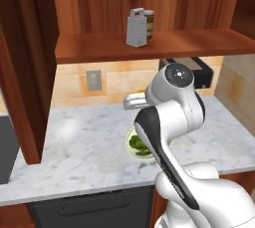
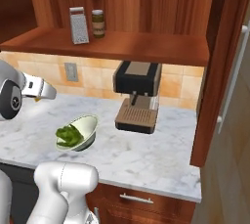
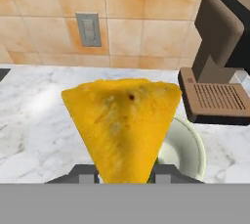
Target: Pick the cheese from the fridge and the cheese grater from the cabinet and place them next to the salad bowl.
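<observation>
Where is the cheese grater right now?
The cheese grater stands upright on the cabinet shelf, just left of a dark jar, above the marble counter.

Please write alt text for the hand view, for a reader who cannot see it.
A yellow-orange cheese wedge is held between the gripper fingers, close to the camera, above a marble counter. Behind it shows the pale rim of the salad bowl, a brown coffee machine at right, and a tiled wall with an outlet.
</observation>
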